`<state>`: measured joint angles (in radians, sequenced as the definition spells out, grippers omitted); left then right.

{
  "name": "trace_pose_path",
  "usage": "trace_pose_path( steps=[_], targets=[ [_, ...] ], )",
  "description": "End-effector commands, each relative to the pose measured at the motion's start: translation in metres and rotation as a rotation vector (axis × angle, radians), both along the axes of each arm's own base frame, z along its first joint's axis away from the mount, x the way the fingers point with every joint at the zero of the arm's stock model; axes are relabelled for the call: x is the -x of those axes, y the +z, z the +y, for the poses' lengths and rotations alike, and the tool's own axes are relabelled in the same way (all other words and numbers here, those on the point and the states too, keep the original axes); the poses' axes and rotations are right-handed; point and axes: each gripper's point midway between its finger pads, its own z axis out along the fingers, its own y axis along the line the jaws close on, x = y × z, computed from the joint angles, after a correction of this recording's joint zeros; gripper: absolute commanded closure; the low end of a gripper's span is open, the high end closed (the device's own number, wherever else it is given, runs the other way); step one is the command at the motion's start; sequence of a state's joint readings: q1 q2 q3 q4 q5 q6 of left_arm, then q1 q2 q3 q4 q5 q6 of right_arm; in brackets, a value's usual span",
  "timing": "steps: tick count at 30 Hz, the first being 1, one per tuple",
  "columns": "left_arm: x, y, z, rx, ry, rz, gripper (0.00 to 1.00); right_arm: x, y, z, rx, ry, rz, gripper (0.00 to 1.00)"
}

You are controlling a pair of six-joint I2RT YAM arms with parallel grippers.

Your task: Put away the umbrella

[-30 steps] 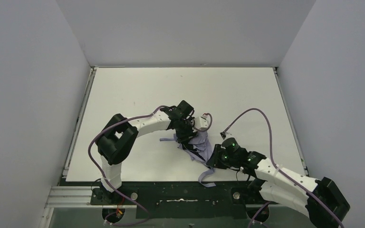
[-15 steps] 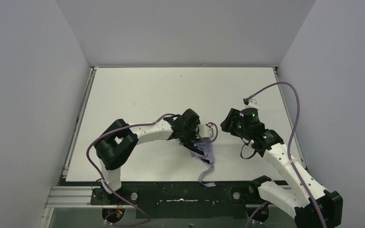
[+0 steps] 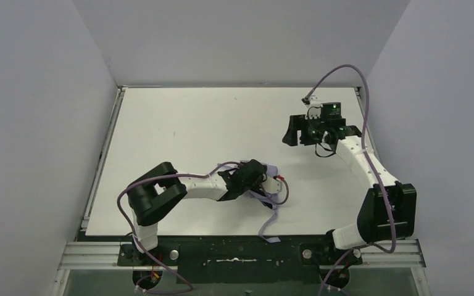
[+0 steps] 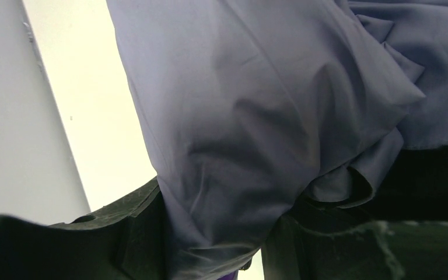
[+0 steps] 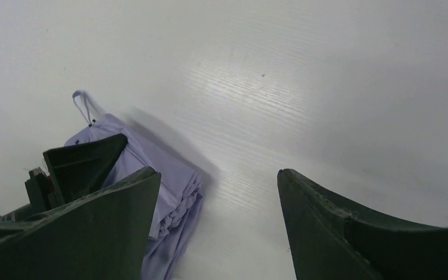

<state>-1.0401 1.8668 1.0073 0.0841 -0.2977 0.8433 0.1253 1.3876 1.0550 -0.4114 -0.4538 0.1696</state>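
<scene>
The umbrella [image 3: 274,192] is a bunched lavender bundle near the table's front middle, with a fabric strip [image 3: 269,230] trailing over the front edge. My left gripper [image 3: 263,179] is shut on it. In the left wrist view, lavender canopy cloth [image 4: 256,116] fills the gap between the dark fingers [image 4: 64,245]. My right gripper [image 3: 292,132] hangs far off at the back right, open and holding nothing. From its wrist view [image 5: 217,175] the folded umbrella [image 5: 157,169] and its small loop [image 5: 81,102] lie on the white table beyond the left finger.
The white table [image 3: 191,123] is walled by grey panels on the left, back and right. A black rail [image 3: 234,250] runs along the front edge by the arm bases. Purple cables loop above both arms.
My right gripper has opened, let go of the umbrella and swung up to the back right. The left arm has kept the umbrella in much the same place.
</scene>
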Motion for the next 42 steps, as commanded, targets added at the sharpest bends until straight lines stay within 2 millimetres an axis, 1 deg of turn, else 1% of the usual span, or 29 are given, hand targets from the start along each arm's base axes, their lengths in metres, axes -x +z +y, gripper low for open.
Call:
trace_pose_path(
  steps=[1, 7, 10, 13, 16, 18, 22, 27, 31, 38, 41, 42],
  targets=[
    [-0.003, -0.02, 0.012, -0.105, -0.022, -0.078, 1.0, 0.012, -0.002, 0.026, 0.016, 0.382, 0.033, 0.25],
    [-0.002, -0.024, 0.012, -0.132, -0.074, -0.153, 1.0, 0.011, -0.012, 0.051, -0.023, 0.667, 0.104, 0.25],
    [-0.004, -0.025, 0.012, -0.128, -0.08, -0.176, 1.0, 0.018, -0.018, 0.062, -0.041, 0.763, 0.137, 0.24],
    [-0.004, -0.024, 0.012, -0.126, -0.083, -0.187, 1.0, 0.026, -0.031, 0.075, -0.001, 0.825, 0.166, 0.21],
    [-0.003, -0.024, 0.013, -0.127, -0.088, -0.192, 1.0, 0.039, -0.048, 0.087, 0.027, 0.893, 0.217, 0.19],
    [-0.003, -0.023, 0.013, -0.121, -0.091, -0.193, 1.0, 0.044, -0.059, 0.09, 0.037, 0.911, 0.251, 0.19],
    [-0.001, -0.023, 0.012, -0.113, -0.097, -0.182, 1.0, 0.054, -0.071, 0.087, 0.044, 0.929, 0.305, 0.18],
    [0.001, -0.025, 0.013, -0.116, -0.101, -0.173, 1.0, 0.074, -0.084, 0.083, 0.052, 0.964, 0.385, 0.19],
    [0.0, -0.025, 0.013, -0.115, -0.097, -0.172, 1.0, 0.083, -0.098, 0.079, 0.059, 0.97, 0.45, 0.19],
    [-0.004, -0.014, 0.011, -0.064, -0.069, -0.2, 1.0, 0.087, -0.12, 0.068, 0.12, 0.929, 0.537, 0.25],
    [-0.005, -0.008, 0.01, -0.041, -0.057, -0.212, 1.0, 0.086, -0.129, 0.063, 0.165, 0.899, 0.559, 0.28],
    [-0.006, -0.005, 0.01, -0.031, -0.051, -0.215, 1.0, 0.086, -0.133, 0.061, 0.185, 0.888, 0.57, 0.31]
  ],
)
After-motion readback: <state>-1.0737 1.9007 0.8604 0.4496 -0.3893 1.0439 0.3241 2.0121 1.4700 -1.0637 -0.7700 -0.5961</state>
